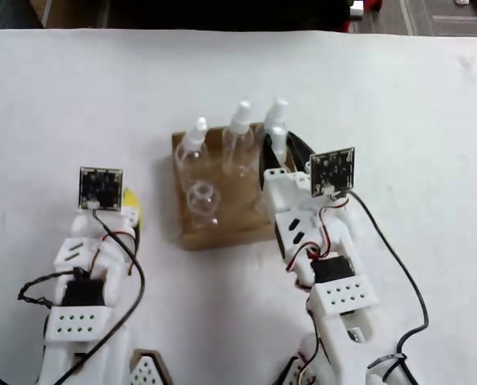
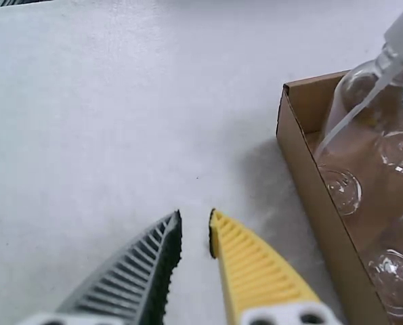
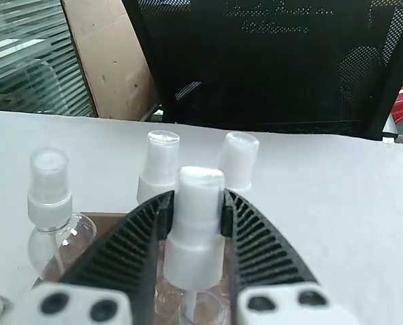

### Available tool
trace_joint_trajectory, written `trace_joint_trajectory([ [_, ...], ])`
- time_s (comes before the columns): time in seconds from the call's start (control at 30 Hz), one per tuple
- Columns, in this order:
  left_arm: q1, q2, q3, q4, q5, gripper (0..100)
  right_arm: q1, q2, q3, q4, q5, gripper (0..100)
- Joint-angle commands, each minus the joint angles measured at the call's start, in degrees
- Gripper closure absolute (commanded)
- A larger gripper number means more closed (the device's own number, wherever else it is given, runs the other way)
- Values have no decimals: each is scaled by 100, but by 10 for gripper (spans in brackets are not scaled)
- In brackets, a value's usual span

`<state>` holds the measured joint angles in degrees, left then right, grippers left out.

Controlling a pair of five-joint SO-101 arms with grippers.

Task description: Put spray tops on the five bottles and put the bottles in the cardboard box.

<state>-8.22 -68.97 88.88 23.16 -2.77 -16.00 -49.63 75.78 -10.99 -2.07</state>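
Jaws of the right pincer [image 3: 196, 200] stood clamped on the white plastic spray top [image 3: 196, 233] of an upright clear bottle [image 3: 202, 313], axis vertical, directly between them, inside the shallow brown cardboard box [image 1: 226, 231].

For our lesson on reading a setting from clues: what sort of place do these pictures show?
Probably an office or workroom set up as a robot bench. A black mesh office chair stands beyond the white table, window blinds hang nearby, and the right gripper holds a spray bottle.
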Motion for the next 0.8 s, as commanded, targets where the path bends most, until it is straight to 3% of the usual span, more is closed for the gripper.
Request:
trace_joint_trajectory([
  [0.0, 40, -110, -193, -26, -62, 928, -40, 4, -44, -145, -9, 980],
  [0.1, 48, -110, -193, -35, -62, 928, -40, 4, -44, -127, 0, 974],
  [0.3, 48, -110, -193, -44, -62, 928, -136, -4, 202, -145, -44, 831],
  [0.77, 57, -110, -193, -53, -62, 928, -207, -426, 123, -207, -18, 858],
])
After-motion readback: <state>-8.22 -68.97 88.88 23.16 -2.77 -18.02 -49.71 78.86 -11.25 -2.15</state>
